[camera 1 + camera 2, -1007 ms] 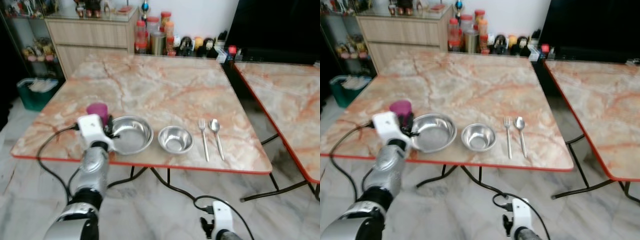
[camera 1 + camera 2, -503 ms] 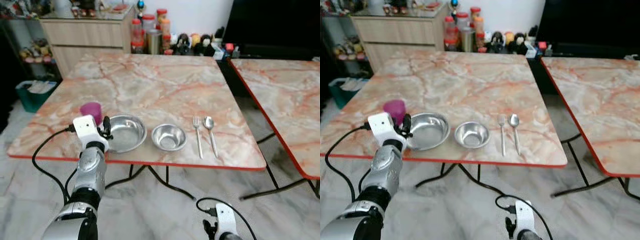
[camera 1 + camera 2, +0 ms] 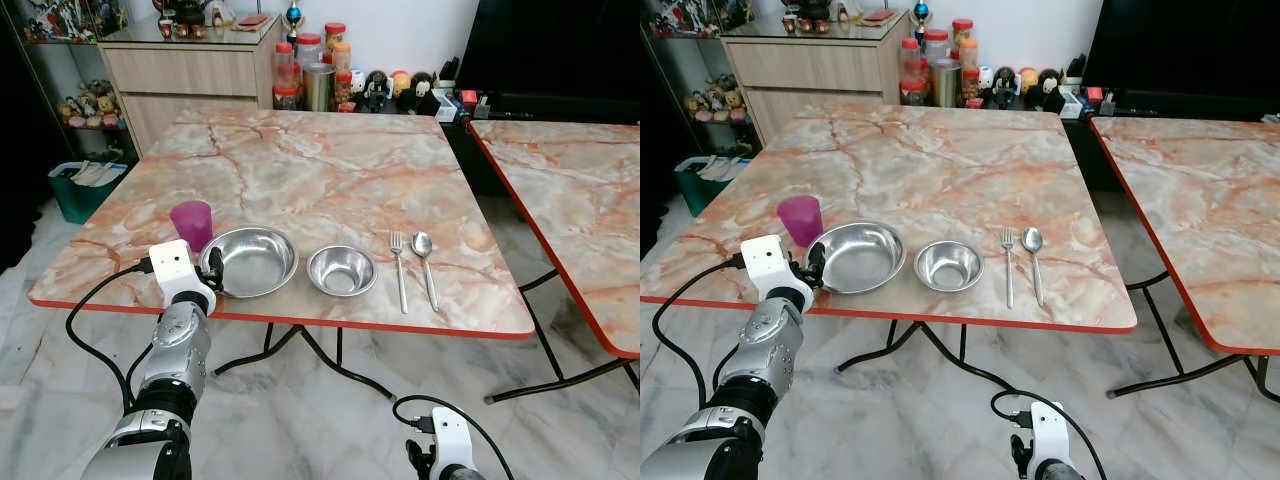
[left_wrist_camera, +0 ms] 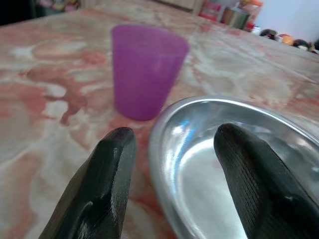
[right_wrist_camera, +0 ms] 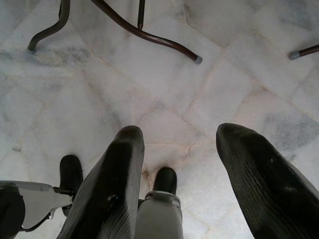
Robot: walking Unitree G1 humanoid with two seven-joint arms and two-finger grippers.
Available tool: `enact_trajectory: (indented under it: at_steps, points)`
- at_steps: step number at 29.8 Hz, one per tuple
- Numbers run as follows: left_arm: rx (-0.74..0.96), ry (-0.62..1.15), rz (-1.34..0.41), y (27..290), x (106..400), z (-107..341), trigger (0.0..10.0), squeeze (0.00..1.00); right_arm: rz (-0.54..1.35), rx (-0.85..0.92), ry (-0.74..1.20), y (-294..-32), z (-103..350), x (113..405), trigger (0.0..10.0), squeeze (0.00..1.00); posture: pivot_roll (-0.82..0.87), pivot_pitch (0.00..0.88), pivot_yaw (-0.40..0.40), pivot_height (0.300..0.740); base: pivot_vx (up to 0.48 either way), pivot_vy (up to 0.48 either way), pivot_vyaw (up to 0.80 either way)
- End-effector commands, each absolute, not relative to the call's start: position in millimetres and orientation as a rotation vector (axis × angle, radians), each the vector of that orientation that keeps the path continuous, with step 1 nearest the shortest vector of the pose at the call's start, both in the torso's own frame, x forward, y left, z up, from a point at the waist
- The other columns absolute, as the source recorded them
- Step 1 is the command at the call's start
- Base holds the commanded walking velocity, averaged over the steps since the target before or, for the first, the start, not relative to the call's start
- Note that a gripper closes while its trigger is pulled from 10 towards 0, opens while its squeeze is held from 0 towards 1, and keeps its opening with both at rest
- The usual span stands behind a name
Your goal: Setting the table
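Note:
A purple cup (image 3: 192,222) stands near the front left of the marble table (image 3: 330,160). To its right along the front edge lie a wide steel bowl (image 3: 250,262), a smaller steel bowl (image 3: 341,270), a fork (image 3: 398,272) and a spoon (image 3: 425,264). My left gripper (image 4: 174,137) is open at the wide bowl's near-left rim (image 4: 164,119), one finger outside it and one over the inside, with the cup (image 4: 147,69) just beyond. My right gripper (image 5: 182,137) hangs open above the floor.
A second marble table (image 3: 580,200) stands to the right across a narrow gap. Jars and bottles (image 3: 320,80) line the far edge beside a wooden cabinet (image 3: 190,75). A green bin (image 3: 85,185) sits on the floor at the left. Table legs (image 5: 144,35) cross the floor below.
The whole picture has shifted as the camera moved. My left gripper stays at the wide bowl's rim, and the things on the table have not moved.

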State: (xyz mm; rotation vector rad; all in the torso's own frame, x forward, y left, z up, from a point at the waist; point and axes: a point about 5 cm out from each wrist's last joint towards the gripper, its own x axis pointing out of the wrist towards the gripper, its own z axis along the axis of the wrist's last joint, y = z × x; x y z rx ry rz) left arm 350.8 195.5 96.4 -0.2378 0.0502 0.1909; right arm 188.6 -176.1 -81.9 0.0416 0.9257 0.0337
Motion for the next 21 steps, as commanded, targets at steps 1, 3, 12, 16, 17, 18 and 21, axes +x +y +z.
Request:
enact_trajectory:
  at_steps: [1, 3, 12, 16, 17, 18, 21]
  points:
    - [-0.244, 0.061, 0.213, 197, 356, 101, 10.0, 0.0, 0.039, 0.038, 0.929, -176, -81, 190, 10.0, 0.0, 0.03, 0.0, -0.035, 0.74, 0.0, 0.0, 0.0]
    - [-0.304, 0.077, 0.258, 201, 357, 100, 10.0, 0.0, 0.04, 0.035, 0.93, -176, -82, 189, 10.0, 0.0, 0.03, 0.0, -0.033, 0.74, 0.0, 0.0, 0.0]
    - [-0.332, 0.159, 0.224, 203, 361, 97, 10.0, 0.0, 0.042, 0.037, 0.931, -177, -82, 188, 10.0, 0.0, 0.02, 0.0, -0.021, 0.74, 0.0, 0.0, 0.0]
    - [-0.326, 0.179, 0.218, 205, 361, 95, 10.0, 0.0, 0.043, 0.039, 0.931, -176, -82, 188, 10.0, 0.0, 0.02, 0.0, -0.017, 0.74, 0.0, 0.0, 0.0]
    - [-0.316, 0.183, 0.221, 206, 360, 94, 10.0, 0.0, 0.044, 0.039, 0.932, -176, -82, 187, 10.0, 0.0, 0.01, 0.0, -0.015, 0.74, 0.0, 0.0, 0.0]
    - [-0.317, 0.19, 0.224, 207, 360, 94, 10.0, 0.0, 0.046, 0.038, 0.934, -176, -83, 187, 10.0, 0.0, 0.01, 0.0, -0.015, 0.74, 0.0, 0.0, 0.0]
    - [-0.313, 0.213, 0.23, 212, 359, 91, 10.0, 0.0, 0.05, 0.038, 0.936, -175, -83, 187, 10.0, 0.0, 0.01, 0.0, -0.017, 0.74, 0.0, 0.0, 0.0]
